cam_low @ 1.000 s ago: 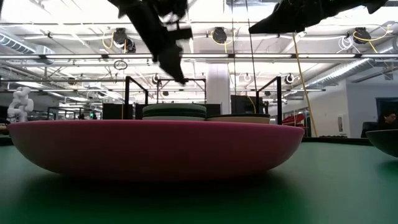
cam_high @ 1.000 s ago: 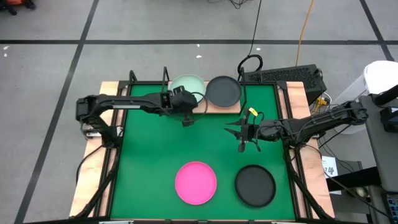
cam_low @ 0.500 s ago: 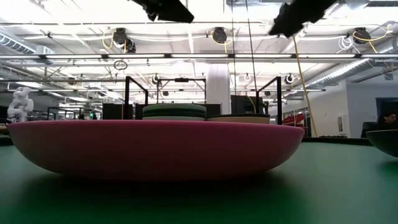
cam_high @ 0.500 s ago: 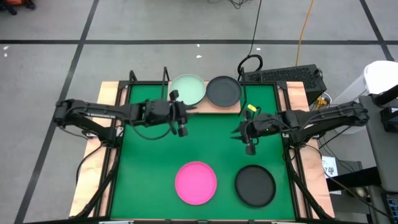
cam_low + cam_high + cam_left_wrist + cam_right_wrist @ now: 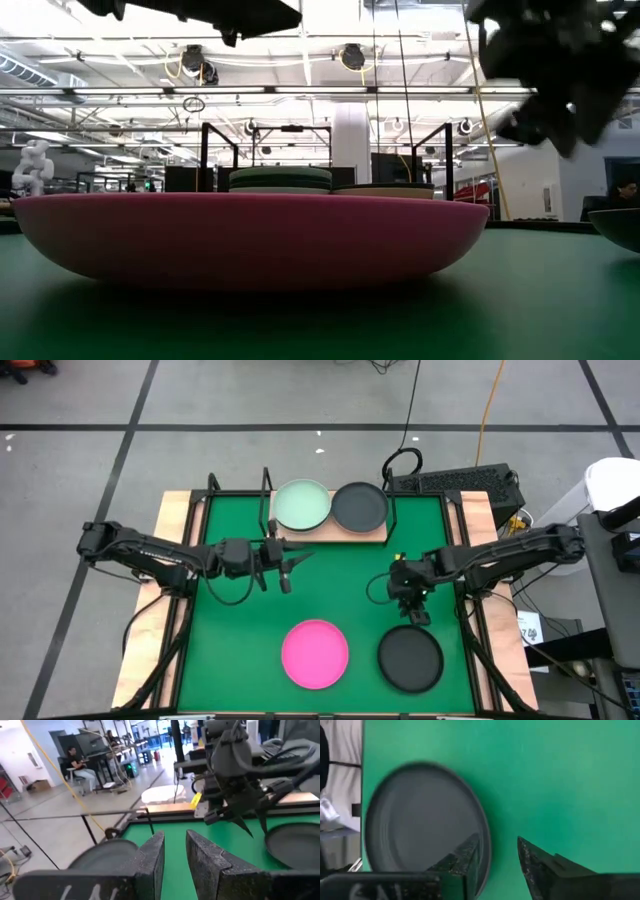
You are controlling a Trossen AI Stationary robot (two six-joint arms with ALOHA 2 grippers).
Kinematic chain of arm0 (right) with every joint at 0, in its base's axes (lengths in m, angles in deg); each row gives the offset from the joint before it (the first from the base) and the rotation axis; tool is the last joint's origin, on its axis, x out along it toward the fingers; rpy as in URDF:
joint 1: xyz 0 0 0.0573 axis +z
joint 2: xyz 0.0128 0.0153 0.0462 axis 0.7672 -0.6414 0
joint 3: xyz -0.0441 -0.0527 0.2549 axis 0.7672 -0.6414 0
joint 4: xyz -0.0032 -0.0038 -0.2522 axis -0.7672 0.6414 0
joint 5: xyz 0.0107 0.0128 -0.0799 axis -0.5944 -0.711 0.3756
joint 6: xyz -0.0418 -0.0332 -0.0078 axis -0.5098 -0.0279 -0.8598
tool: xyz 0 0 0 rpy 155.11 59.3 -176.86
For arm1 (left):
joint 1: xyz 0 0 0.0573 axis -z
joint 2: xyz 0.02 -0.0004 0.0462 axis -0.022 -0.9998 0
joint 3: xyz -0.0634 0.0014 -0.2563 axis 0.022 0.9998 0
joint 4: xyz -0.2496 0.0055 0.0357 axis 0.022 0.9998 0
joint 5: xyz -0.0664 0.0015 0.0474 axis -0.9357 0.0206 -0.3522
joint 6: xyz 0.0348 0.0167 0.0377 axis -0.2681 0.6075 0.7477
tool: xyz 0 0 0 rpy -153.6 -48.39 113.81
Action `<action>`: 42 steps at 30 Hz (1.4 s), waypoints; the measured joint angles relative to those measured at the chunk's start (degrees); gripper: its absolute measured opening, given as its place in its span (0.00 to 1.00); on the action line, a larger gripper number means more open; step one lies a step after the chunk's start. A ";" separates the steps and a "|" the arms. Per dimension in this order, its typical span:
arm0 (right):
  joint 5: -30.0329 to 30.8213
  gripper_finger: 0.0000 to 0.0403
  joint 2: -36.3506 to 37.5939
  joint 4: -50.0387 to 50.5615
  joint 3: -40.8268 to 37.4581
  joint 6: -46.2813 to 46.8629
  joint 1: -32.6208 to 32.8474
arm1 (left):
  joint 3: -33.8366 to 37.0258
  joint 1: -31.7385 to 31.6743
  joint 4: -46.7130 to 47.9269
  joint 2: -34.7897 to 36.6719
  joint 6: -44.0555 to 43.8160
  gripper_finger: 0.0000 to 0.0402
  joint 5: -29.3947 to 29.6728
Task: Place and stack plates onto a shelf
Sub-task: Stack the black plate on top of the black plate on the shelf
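R gripper part-open, empty, above round dk-grey plate; L gripper part-open, empty.

two plates side by side on shelf.

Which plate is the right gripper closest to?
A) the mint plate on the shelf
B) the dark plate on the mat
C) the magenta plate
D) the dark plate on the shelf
B: in the high view the right gripper hangs just above the dark plate on the mat, open.
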 joint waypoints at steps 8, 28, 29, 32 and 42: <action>-5.19 0.38 -3.60 -5.58 -8.68 2.59 0.03 | 0.80 0.85 -1.85 -0.16 0.42 0.21 -0.07; -8.01 0.36 -3.94 -19.28 -16.32 9.12 0.12 | 6.12 0.59 -8.16 1.81 1.83 0.21 -0.15; -7.92 0.34 -3.94 -19.29 -16.32 9.14 0.12 | 6.74 0.59 -8.52 2.64 1.79 0.21 -0.15; -7.76 0.30 -3.94 -19.58 -16.34 9.12 0.12 | 9.31 0.61 -9.54 6.23 1.70 0.21 -0.19; -8.07 0.09 -3.92 -20.83 -16.34 8.32 -0.11 | 21.02 1.25 -23.61 16.85 0.63 0.21 -0.14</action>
